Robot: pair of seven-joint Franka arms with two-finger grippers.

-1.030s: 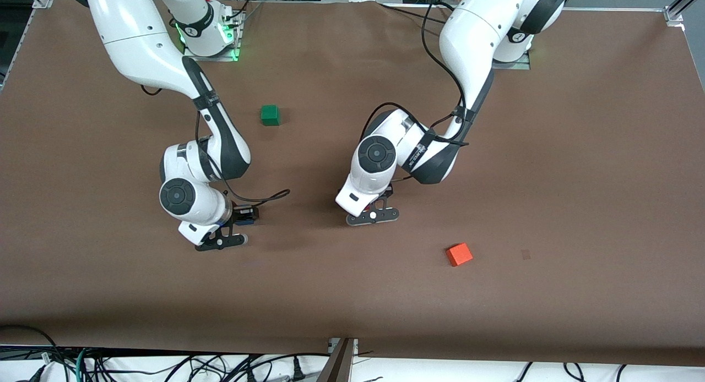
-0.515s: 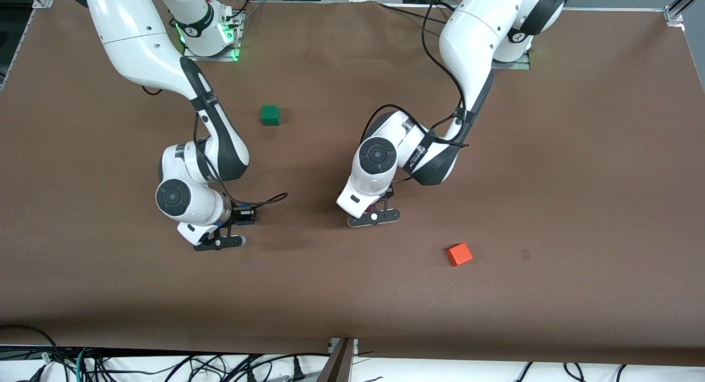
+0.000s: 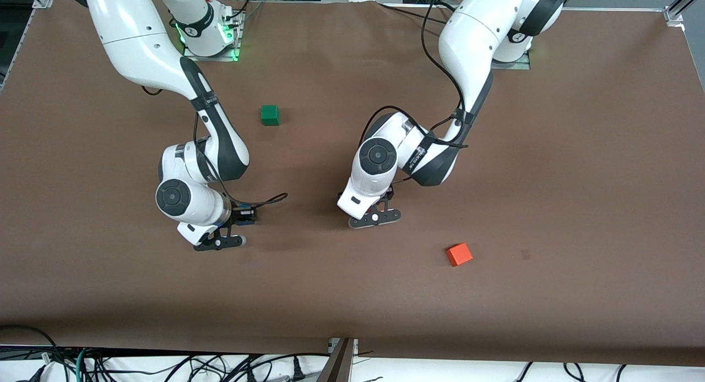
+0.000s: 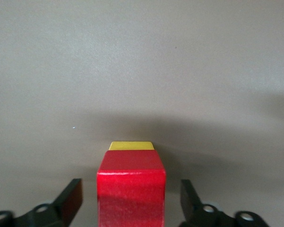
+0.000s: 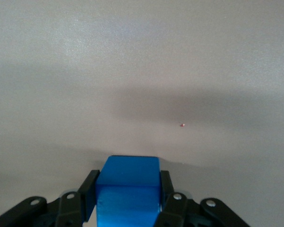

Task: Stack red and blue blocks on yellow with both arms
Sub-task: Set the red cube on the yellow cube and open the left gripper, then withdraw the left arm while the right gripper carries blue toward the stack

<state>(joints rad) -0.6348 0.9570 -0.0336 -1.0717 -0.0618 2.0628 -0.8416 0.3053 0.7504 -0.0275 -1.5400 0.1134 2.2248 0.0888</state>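
The left gripper (image 4: pixel 131 201) has its fingers spread clear of the red block (image 4: pixel 131 191) sitting on yellow (image 4: pixel 131 145), while the right gripper (image 5: pixel 127 201) clamps the blue block (image 5: pixel 128 189), presumably to top the stack.

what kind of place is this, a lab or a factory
Most likely a robotics lab: two white arms bolted at a brown-covered table, small coloured cubes like the green cube and orange cube as practice objects, and loose cables along the table's edge.
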